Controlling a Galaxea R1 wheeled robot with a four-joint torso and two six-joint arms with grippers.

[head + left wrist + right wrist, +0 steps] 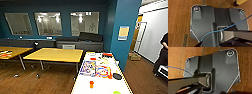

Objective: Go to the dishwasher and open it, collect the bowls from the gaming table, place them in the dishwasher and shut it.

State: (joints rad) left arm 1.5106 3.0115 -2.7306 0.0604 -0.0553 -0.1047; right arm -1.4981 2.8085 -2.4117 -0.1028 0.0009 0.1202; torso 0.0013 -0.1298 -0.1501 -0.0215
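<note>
You are in a blue-walled room with a wooden floor (45,80), facing a white table (105,86) strewn with colourful items, yellow tables (56,54) beyond and a person (162,55) at the right edge. No dishwasher can be made out here, but the white table is the gaming table and bowls are still on it, so judge every step as still ahead. Whether either gripper is released or clenched, you cannot tell from the wrist views.

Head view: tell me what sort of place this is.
Probably an office break or common room: yellow-topped tables on a wooden floor, a long white table strewn with colourful items, a dark bench beneath interior windows in a teal wall.
</note>
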